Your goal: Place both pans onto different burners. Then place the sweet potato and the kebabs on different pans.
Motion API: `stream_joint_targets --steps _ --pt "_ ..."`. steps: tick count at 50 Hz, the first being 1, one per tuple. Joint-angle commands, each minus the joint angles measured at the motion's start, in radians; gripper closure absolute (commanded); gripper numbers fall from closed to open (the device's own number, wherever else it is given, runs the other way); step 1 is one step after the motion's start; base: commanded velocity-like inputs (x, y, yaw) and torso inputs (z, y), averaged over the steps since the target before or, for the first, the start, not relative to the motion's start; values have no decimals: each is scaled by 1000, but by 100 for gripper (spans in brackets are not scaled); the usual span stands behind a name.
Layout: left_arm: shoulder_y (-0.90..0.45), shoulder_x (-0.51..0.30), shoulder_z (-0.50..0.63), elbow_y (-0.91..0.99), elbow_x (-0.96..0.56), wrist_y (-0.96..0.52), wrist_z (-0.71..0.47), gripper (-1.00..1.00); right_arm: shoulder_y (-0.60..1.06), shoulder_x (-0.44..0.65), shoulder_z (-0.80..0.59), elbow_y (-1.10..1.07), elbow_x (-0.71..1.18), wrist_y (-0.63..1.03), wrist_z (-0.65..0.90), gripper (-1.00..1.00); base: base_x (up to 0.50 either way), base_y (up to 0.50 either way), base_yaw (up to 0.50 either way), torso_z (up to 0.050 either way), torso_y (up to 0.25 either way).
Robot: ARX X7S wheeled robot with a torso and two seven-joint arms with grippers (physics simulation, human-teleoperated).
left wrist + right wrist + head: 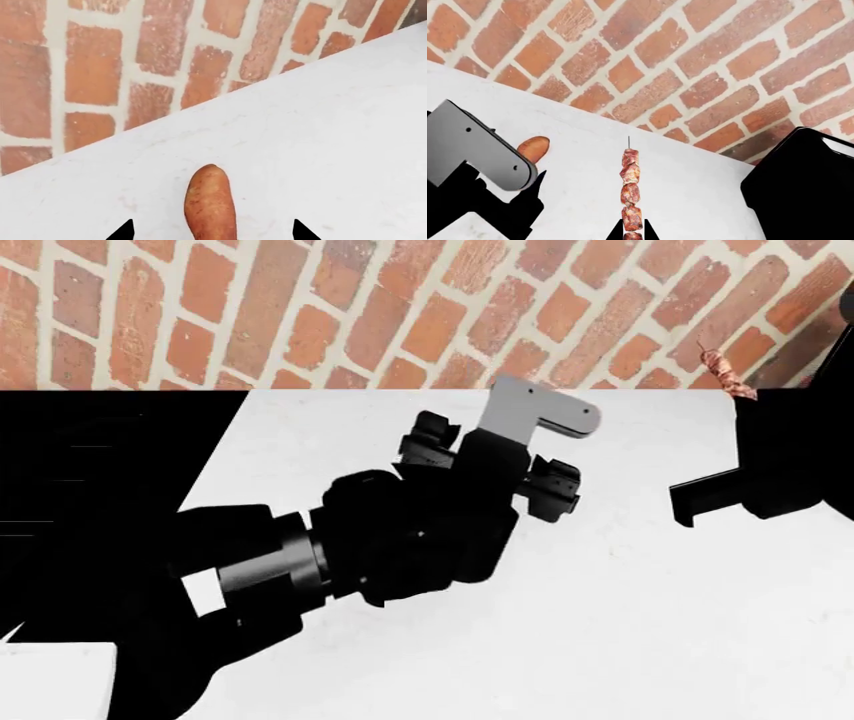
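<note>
Orange-brown and matte, the sweet potato (211, 202) lies flat on the white bench (320, 150), right between the two black fingertips of the left gripper (212, 231), which is spread wide with clear space on both sides of the tuber, so nothing is grasped yet. It looks firm and dense-ish for its size, with tapered ends, so the fat middle seems like the place to pinch; grab near a tip and it'd probably squirt out or roll. The right gripper (632, 235) is clenched on the bottom end of the kebabs (631, 192), holding the skewer up in the air in front of the brick wall (694, 75). That one's light but lopsided: thin stiff metal rod, lumpy meat chunks, held at one end, so it could pivot or slip if it gets swung around. In the head view the kebabs (725, 375) are just a little reddish squiggle at the far right, and the sweet potato is totally hidden behind the left arm. The range is basically a pure black blob on the left, no grate or knobs readable, and neither pan can be made out for sure. The black shape in the right wrist view could be a pan or part of the range, can't tell.
</note>
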Motion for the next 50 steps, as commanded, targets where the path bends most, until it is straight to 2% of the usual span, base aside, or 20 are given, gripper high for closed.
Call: stream_joint_targets --steps 1,9,14,20,36,50 --pt "8 1 7 25 50 60 13 -100 -6 5 3 -4 -15 -1 -7 100 0 0 0 0 0" --pt "20 1 4 24 99 87 40 -100 -17 12 4 -10 -23 -8 -13 100 0 0 0 0 0" --pt "12 1 5 17 189 127 40 -100 -27 17 3 -16 -31 -12 -18 100 0 0 0 0 0" --pt "-7 1 2 20 203 127 44 -100 -34 23 2 -20 -34 -12 -23 100 0 0 0 0 0" --pt "21 1 1 -2 198 144 71 -100 -44 31 1 -25 -41 -13 -29 100 0 0 0 0 0" --pt "28 1 5 -13 105 142 70 -100 -26 27 5 -21 -26 -5 -20 100 0 0 0 0 1"
